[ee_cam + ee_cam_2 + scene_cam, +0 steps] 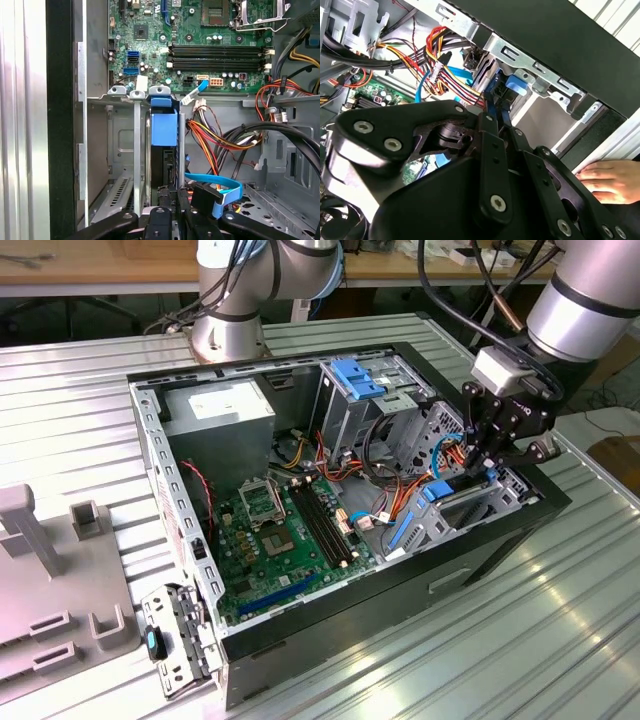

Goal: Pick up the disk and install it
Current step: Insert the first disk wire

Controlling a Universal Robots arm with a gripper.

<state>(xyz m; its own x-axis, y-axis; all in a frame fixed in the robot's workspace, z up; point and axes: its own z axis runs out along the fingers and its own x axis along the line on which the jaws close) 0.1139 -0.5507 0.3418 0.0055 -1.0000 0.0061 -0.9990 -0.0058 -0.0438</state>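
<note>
Open computer case (300, 640) lying on its side on a ribbed metal table (480, 660), green board (280, 530) exposed inside. In the exterior view, gripper (487, 462) down at the drive bay (475, 502) on the exterior view's right, just above the disk (432, 492), whose blue tab pokes out of the bay's silver frame. In the first wrist view, disk (164, 145) standing on edge in the bay slot, blue tab up top, dark body below, silver rails (136, 150) alongside; gripper (170, 212) right at its near end. In the second wrist view, gripper (502, 122) with black fingers (489, 145) drawn close together around the disk's blue edge (512, 85) — apparently clenched on it, though contact partly hidden. Bundles of red, yellow and orange wires (445, 55) beside the bay. A hand (607, 180) resting outside the case wall.
</note>
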